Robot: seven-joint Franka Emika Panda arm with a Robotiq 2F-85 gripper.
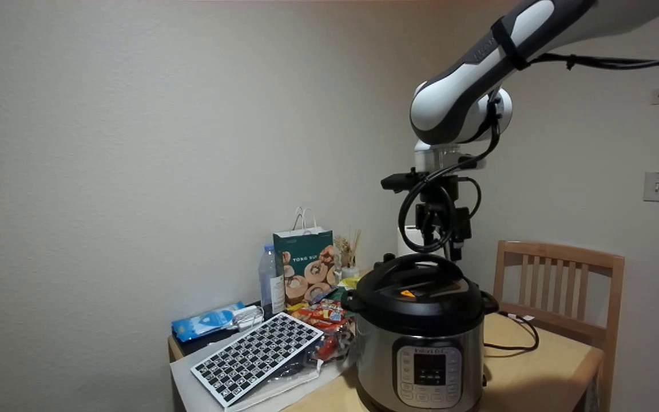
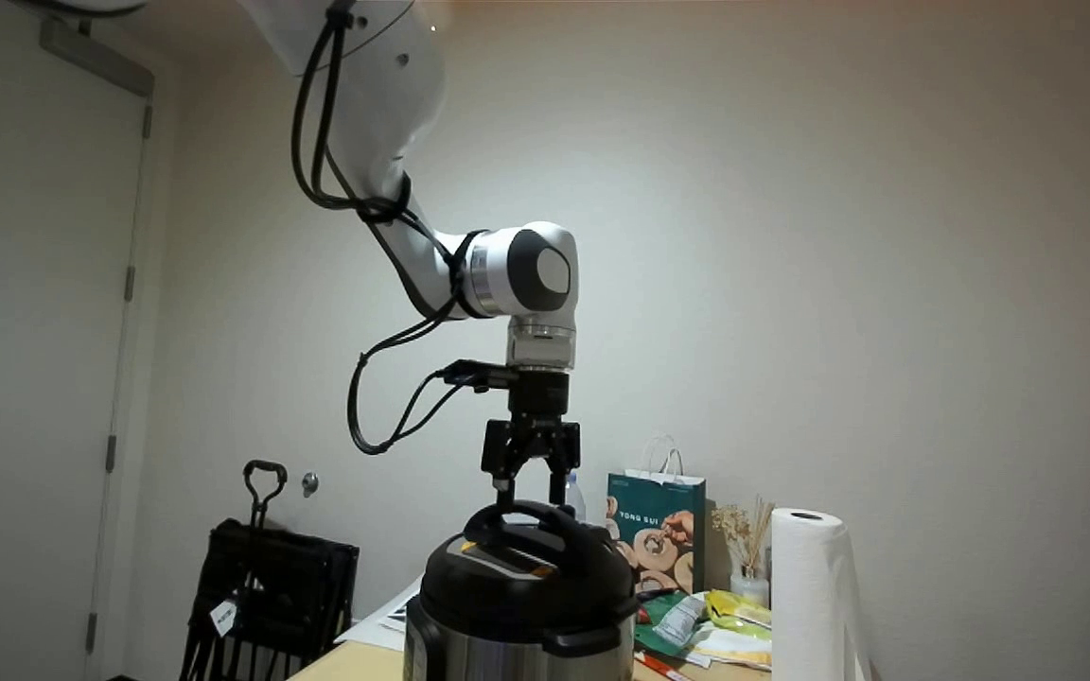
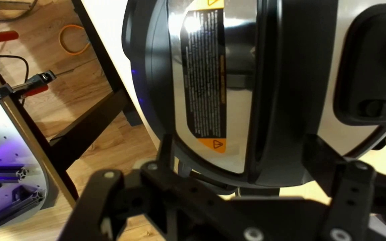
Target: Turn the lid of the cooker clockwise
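Clearly, we had the black two-fingered claw (image 2: 532,496) standing wide, its fingers well apart and pointing straight down. In the wrist view we saw the raised, arched black handle (image 3: 297,93) across the space between them, nearer one fingertip than the other; we could not tell whether either touched it. Above, the white and dark grey robot arm (image 2: 502,274) reached down, black cables looping beside it.

Below the claw we found the round, domed, glossy black lid (image 1: 421,303) seated on the cylindrical stainless-steel cooker (image 1: 380,366). Beside the handle ran an orange-tipped black warning label (image 3: 206,73). The cooker stood upright on the pale wooden bench (image 1: 552,352), and in an exterior view we saw its black-edged control panel (image 1: 429,375).

Next to the cooker we noted a slanted black-and-white checkered board (image 1: 258,359) and a heap of shiny red snack packets (image 1: 324,312). Farther back stood a dark green paper bag with white handles (image 1: 306,266), a clear plastic bottle with a blue cap (image 1: 270,280) just beside it, and, in an exterior view, an upright white paper towel roll (image 2: 810,596). A soft blue-and-white pouch (image 1: 206,320) lay near the wall. Beyond the bench we saw a light wooden slatted chair (image 1: 561,252).
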